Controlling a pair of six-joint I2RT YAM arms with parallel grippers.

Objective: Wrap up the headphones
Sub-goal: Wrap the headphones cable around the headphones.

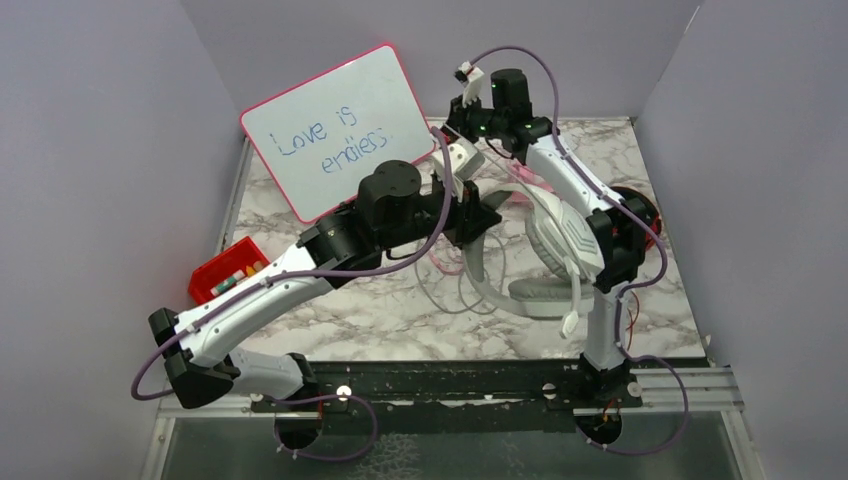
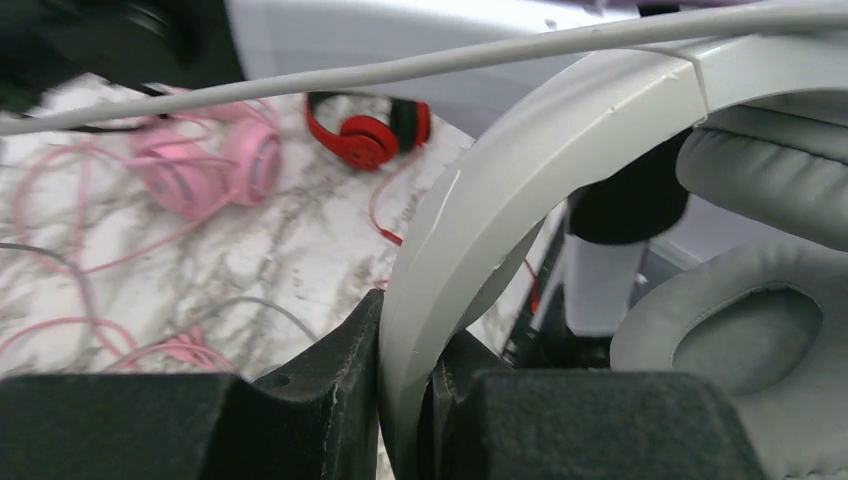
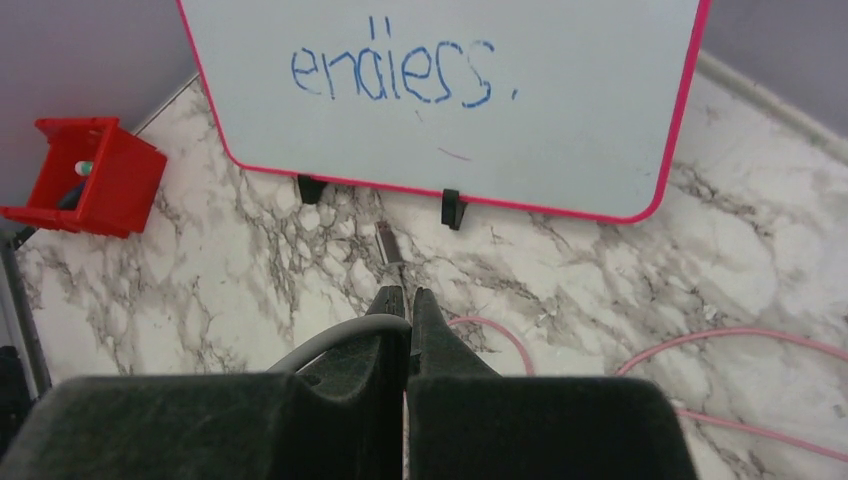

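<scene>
Left gripper: fingers clamped on the band of the grey headphones, mid-table beside the right arm. Right gripper: fingers almost together, pinching the grey cable just behind its plug. Pink headphones and red headphones lie on the table.

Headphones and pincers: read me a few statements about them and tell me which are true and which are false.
1. The left pincer is shut on the headband of the grey headphones. True.
2. The right pincer is open and empty. False: it is shut on a grey cable.
3. The pink headphones lie on the table, in no pincer. True.
4. The red headphones are stacked on the pink pair. False: they lie beside them on the table.
</scene>
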